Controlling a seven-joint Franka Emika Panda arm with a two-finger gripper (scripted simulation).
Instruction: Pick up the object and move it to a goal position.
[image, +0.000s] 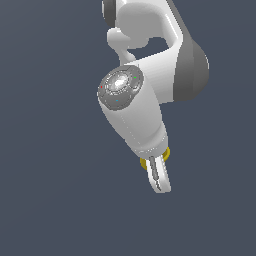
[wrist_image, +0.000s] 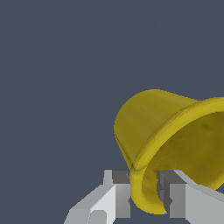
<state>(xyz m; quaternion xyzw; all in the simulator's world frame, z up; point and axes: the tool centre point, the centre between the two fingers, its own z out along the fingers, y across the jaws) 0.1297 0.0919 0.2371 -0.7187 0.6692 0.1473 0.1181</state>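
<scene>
Item 1: Panda arm (image: 150, 85). White with grey joint covers, it enters at the top centre of the exterior view and runs down toward the lower centre. A round grey disc on one joint faces the camera just above the frame's middle.

Item 2: gripper (image: 159, 174). In the exterior view it sits just below frame centre, at the end of the white wrist housing, seen edge-on so that 1 pale finger (image: 161, 176) hides whatever lies behind it. In the wrist view the gripper (wrist_image: 144, 197) occupies the bottom edge, right of centre, with 2 fingers (wrist_image: 116, 192) showing grey pads. The pads stand on either side of the cup's rim wall, 1 outside the cup and 1 inside its mouth, pinching the rim between them.

Item 3: yellow cup (wrist_image: 157, 131). It fills the lower right of the wrist view, tilted, its open mouth toward the right edge of the frame and its narrower closed base toward the centre. A thickened round rim runs around the mouth. In the exterior view only slivers of the yellow cup (image: 166, 152) show at both sides of the finger, just under the wrist housing.

Item 4: background (image: 50, 150). Plain dark blue-grey in both views; whether the cup touches any surface cannot be told.
</scene>
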